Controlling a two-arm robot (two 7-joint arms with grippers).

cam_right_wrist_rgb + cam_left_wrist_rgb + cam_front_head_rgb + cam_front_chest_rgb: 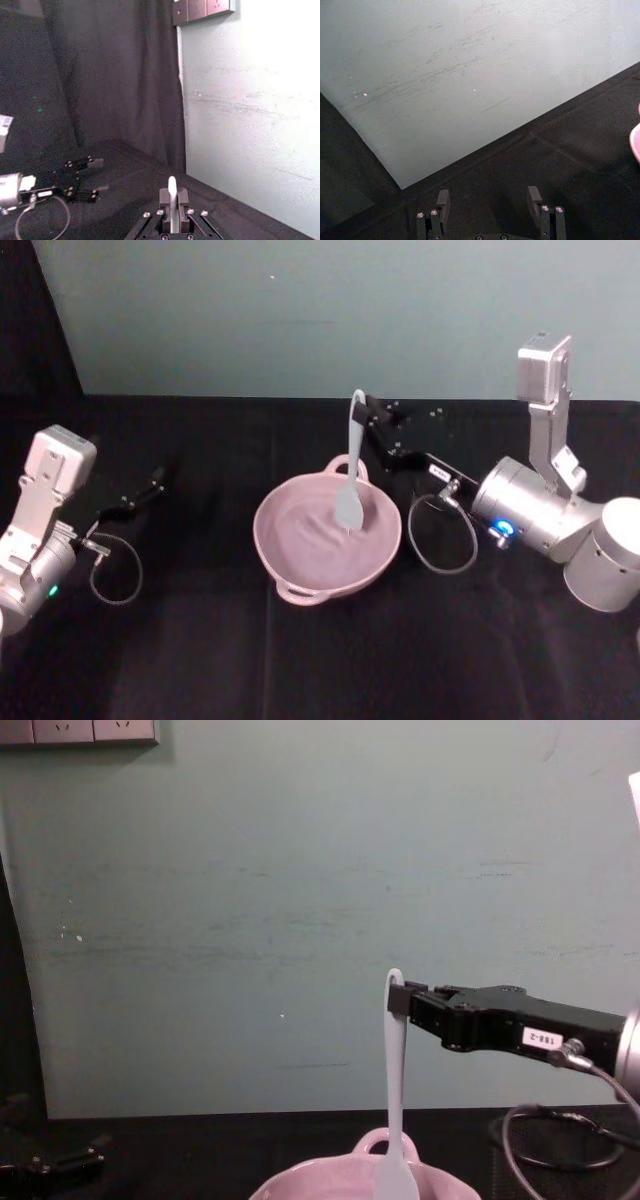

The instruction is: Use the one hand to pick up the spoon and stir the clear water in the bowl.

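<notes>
Nearest you in the head view sits the bowl (268, 540), centred on the black surface (200, 660). Its water (305, 540) shows as faint ripples at most. The spoon (351, 475) stands nearly upright with its blade down inside the bowl, toward the far side. The right gripper (366, 412) reaches in from the right, jaws closed on the very top of the handle. The left gripper (152, 483) is parked well off to the left.

From the left wrist, you see the left gripper (488, 200) with its jaws apart and holding nothing. A sliver of the bowl (636, 140) shows at the edge.

From the right wrist, the spoon (171, 185) pokes its handle tip up between the closed jaws of the right gripper (173, 197).

From the chest, the spoon (393, 1100) hangs straight below the right gripper (405, 998), long axis vertical. Its blade dips in front of the far rim of the bowl (320, 1180).

Your stirring likely turns on that line: jaws directly above the blade, circling over the bowl. With so high a grip, the blade may swing or pivot.
</notes>
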